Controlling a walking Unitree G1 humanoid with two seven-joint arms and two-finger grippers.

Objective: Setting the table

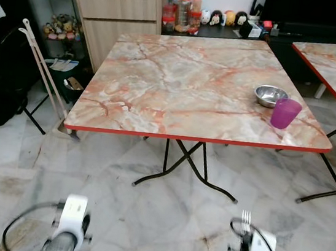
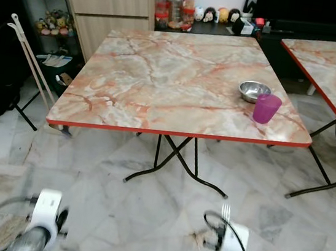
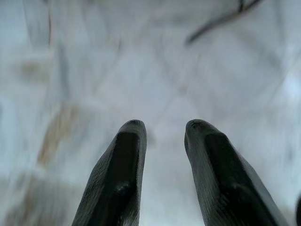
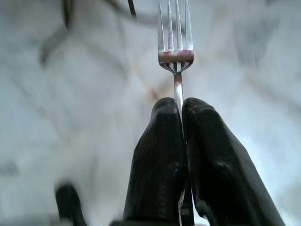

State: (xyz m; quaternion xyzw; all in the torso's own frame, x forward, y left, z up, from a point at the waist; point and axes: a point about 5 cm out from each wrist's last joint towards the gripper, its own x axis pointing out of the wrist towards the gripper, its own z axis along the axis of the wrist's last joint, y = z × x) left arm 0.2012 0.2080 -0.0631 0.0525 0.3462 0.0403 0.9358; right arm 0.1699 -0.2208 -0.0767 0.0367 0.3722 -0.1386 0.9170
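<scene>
Your right end effector [image 4: 181, 106] is clamped on the fork [image 4: 175, 37], high above the floor; left end effector [image 3: 162, 129] is apart, empty. Walk up to the table [image 1: 178, 96] and lay the fork beside the bowl [image 1: 270, 95] and cup [image 1: 285, 113].

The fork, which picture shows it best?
The right wrist view: the fork stands big and sharp, its handle pinched in the right gripper, tines out. The eye views show just tiny tines above that wrist, short of the table.
</scene>
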